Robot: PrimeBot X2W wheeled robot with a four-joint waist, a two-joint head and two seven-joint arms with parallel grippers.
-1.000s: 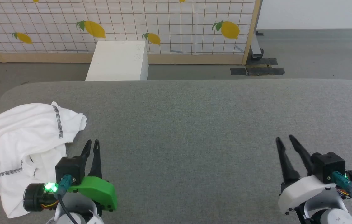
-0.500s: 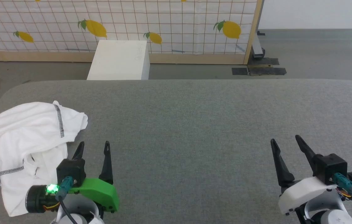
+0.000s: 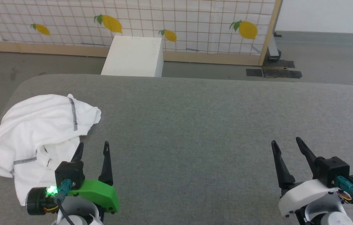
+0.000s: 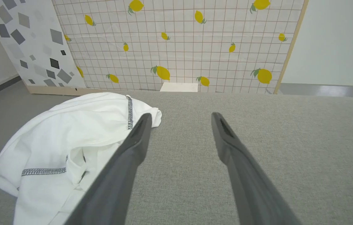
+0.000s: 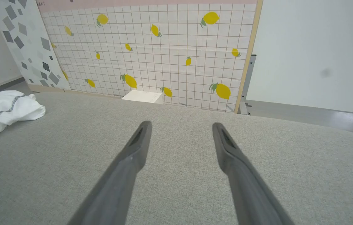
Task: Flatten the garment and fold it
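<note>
Left arm: our left gripper (image 3: 93, 143) is held well above the grey table (image 3: 195, 109), fingers forward, spread wide, empty.
Right arm: our right gripper (image 3: 285, 140) likewise, well apart from the garment (image 3: 39, 131).
Count: one garment, crumpled at the table's left end; one white box (image 3: 134, 56) beyond.
Hidden: the left finger covers a bit of the garment but does not touch it.
</note>
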